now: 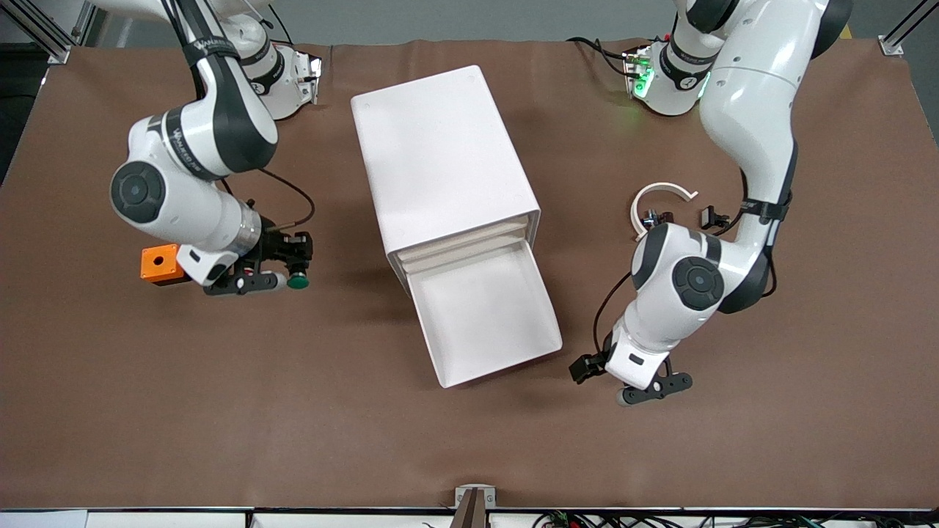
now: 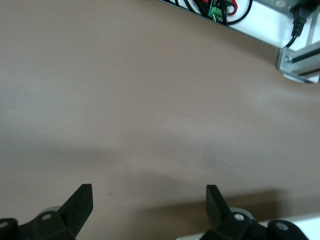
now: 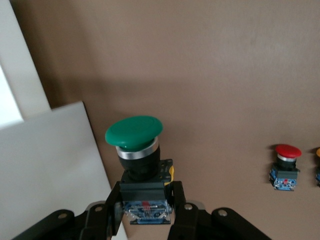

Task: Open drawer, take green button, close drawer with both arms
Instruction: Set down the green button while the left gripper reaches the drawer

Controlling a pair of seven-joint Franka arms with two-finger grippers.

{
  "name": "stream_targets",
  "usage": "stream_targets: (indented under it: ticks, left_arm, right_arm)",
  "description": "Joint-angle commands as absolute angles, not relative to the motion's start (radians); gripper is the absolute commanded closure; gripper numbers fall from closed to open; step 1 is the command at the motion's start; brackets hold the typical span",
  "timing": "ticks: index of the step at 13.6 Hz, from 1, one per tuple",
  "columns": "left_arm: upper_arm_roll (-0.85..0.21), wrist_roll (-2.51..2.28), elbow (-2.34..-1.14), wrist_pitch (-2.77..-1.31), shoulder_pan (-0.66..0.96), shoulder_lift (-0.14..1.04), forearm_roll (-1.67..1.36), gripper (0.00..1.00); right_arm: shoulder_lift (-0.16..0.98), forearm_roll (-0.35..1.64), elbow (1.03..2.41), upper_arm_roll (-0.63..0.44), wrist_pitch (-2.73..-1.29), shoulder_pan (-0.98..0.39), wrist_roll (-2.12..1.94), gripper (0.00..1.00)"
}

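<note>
Item one: the right arm's black two-finger gripper (image 1: 290,270), over the brown table cover (image 1: 220,411) toward the right arm's end. We find its jaws pinched on the black body of the small push button with the round green cap (image 3: 134,132); the cap stands clear of the fingertips, and the lower part of the body shows between them.

Item two: the left arm's black two-finger gripper (image 2: 149,205), well above bare cover beside the open drawer's front, toward the left arm's end. We record its jaws spread wide, holding and touching nothing.

Item three: the wide shallow white plastic drawer (image 1: 486,323), lowest of three in the big white rounded cabinet (image 1: 440,161), pulled well out; we see nothing inside it.

Item four: an orange box with a round hole (image 1: 161,262), partly hidden by the right arm.

Item five: a red-capped button (image 3: 286,165) on the cover, seen in the right wrist view. A yellowish thing beside it is cut off by the edge; we cannot tell what it is.

Item six: a white curved ring piece (image 1: 656,199) and small dark parts near the left arm, too small to make out.
</note>
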State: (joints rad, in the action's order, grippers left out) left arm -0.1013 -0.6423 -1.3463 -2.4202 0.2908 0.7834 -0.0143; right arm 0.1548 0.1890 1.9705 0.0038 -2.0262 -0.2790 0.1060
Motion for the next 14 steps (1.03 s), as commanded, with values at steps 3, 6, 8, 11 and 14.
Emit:
stream_targets:
  ticks: [3, 6, 8, 11, 14]
  left_arm:
    - [-0.089, -0.759, -1.325, -2.535, 0.316, 0.85, -0.025, 0.0]
    - [-0.089, -0.759, -1.318, -2.54, 0.344, 0.88, -0.023, 0.0]
    - [-0.087, -0.758, -1.31, -2.554, 0.365, 0.905, -0.023, 0.0]
    - [-0.089, -0.75, -1.313, -2.554, 0.391, 0.911, -0.018, 0.0]
    - [-0.092, -0.746, -1.318, -2.545, 0.414, 0.911, -0.017, 0.0]
  right_arm:
    - [0.006, 0.17, 2.306, 0.009, -2.276, -0.247, -0.015, 1.0]
    - [-0.011, 0.17, 2.437, 0.009, -2.406, -0.239, -0.031, 1.0]
    - [-0.008, 0.17, 2.499, 0.008, -2.488, -0.236, -0.032, 1.0]
    - [0.029, 0.154, 2.51, 0.006, -2.513, -0.187, -0.069, 1.0]
    - [0.096, 0.152, 2.508, 0.006, -2.569, -0.147, -0.103, 1.0]
